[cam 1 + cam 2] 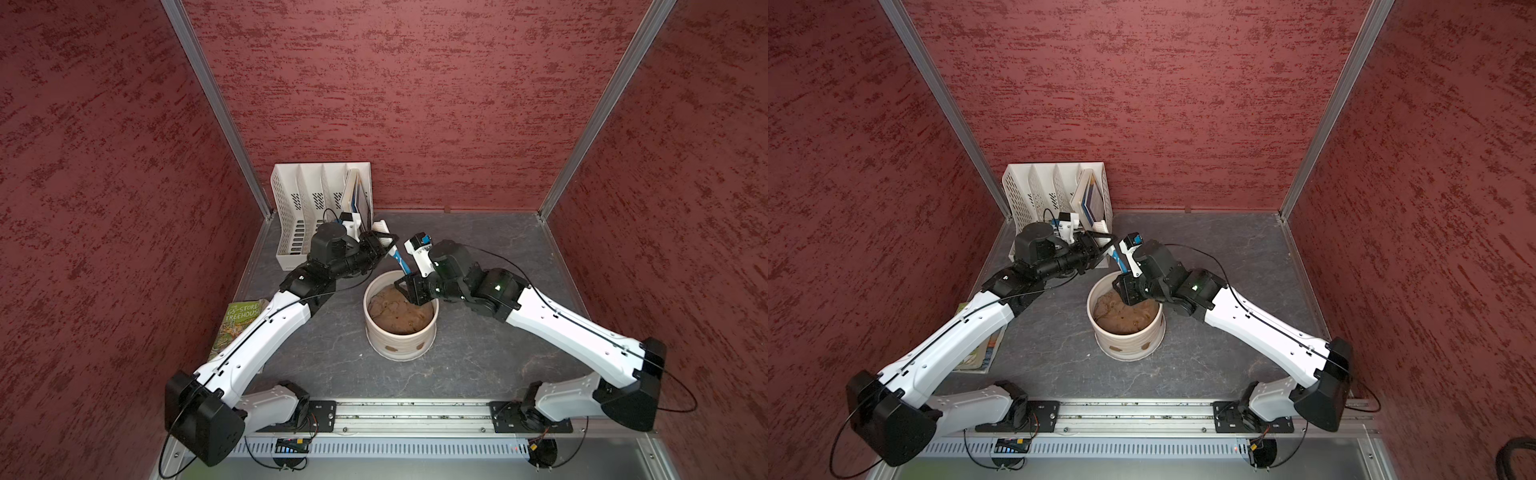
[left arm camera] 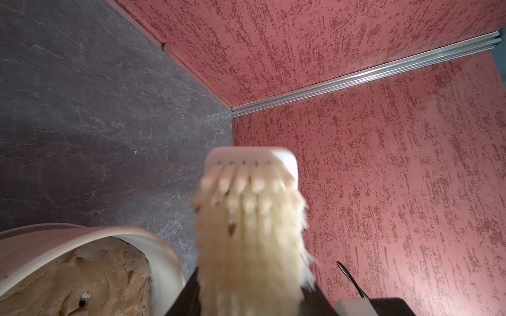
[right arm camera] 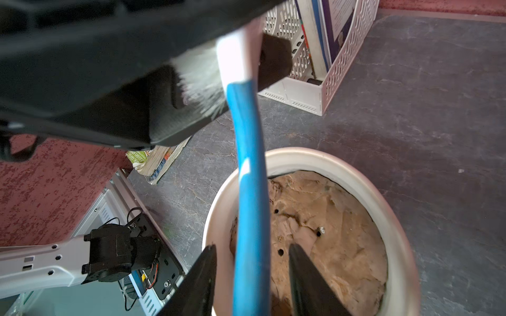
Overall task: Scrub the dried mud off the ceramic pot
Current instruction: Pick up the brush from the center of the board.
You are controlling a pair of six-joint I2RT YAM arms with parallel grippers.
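A scrubbing brush (image 1: pixel 397 257) slants from the left gripper (image 1: pixel 386 243), which clamps its white bristled head, down to the right gripper (image 3: pixel 252 247) just above the pot (image 1: pixel 399 334) between the arms. The right jaws straddle the blue handle, spread with gaps on both sides, gripping nothing. Patches of dried mud (image 1: pixel 390 347) spot the pot's near outer wall, below both grippers.

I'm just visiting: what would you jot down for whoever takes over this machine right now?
Left claw: shut on the bristle head of the scrub brush, beyond the ceramic pot.
Right claw: open, jaws either side of the blue handle, above the pot's rim.
Done: brush picked up.
Left: dried mud patches on the pot's near wall need scrubbing.
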